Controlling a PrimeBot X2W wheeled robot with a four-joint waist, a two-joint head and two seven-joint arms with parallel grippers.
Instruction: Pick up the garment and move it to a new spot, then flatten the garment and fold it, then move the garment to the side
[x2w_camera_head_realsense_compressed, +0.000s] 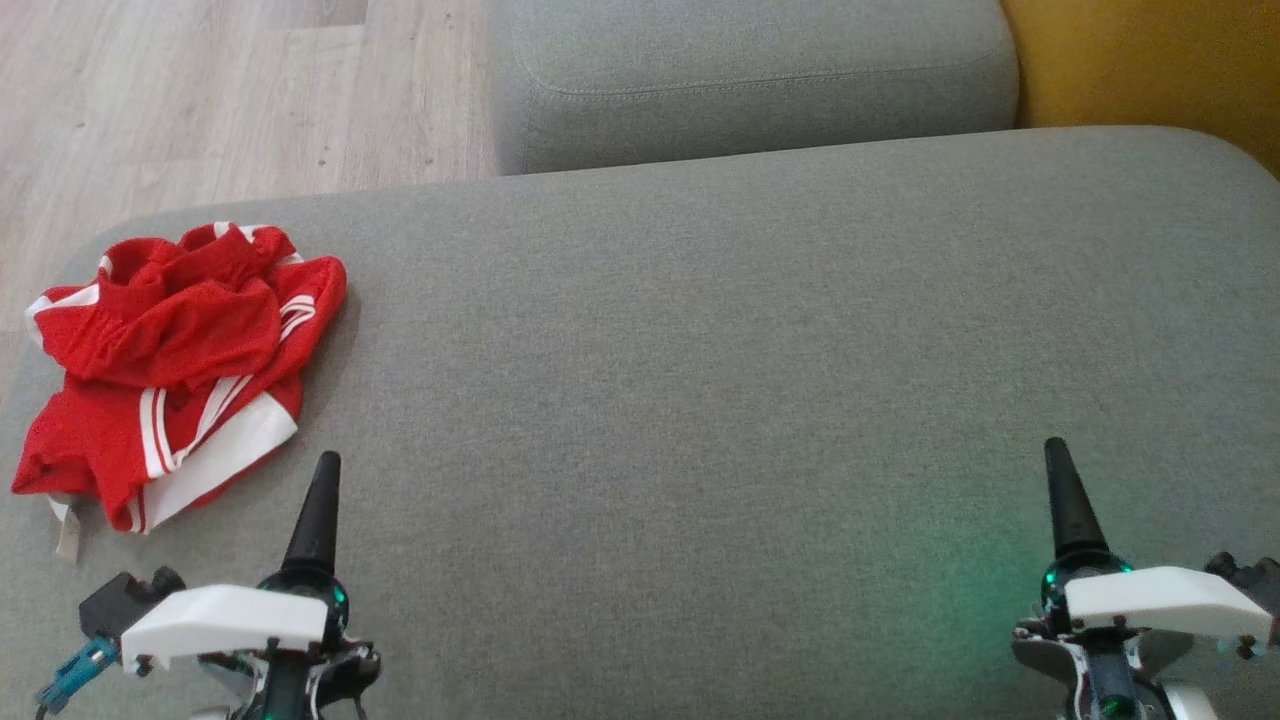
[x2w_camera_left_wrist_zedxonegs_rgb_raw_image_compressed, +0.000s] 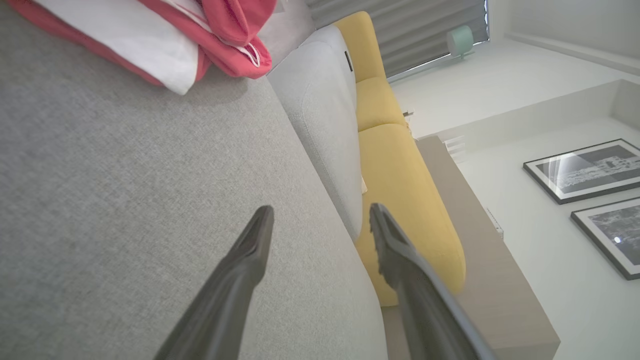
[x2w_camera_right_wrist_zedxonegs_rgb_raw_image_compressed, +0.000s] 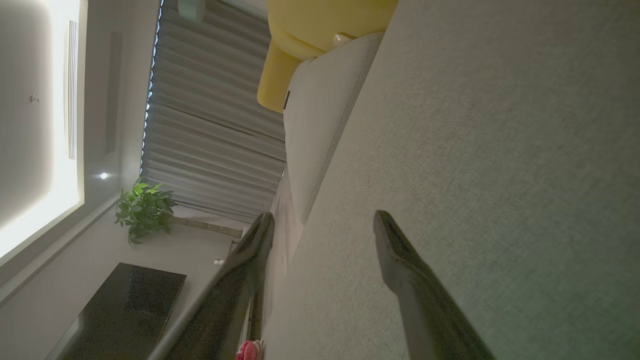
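While both claws hang spread wide w/ nothing held, left gripper (x2w_camera_left_wrist_zedxonegs_rgb_raw_image_compressed: 321, 212) sits just near-side of garment (x2w_camera_head_realsense_compressed: 170, 370); right gripper (x2w_camera_right_wrist_zedxonegs_rgb_raw_image_compressed: 324, 217) is well apart. Garment is red w/ white stripes & white band, a crumpled heap at the left edge of grey cushion (x2w_camera_head_realsense_compressed: 700, 350). Long axis runs diagonal, near-left to far-right, band end toward left gripper.

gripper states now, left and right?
Left gripper: jaws open, holding nothing.
Right gripper: jaws open, holding nothing.
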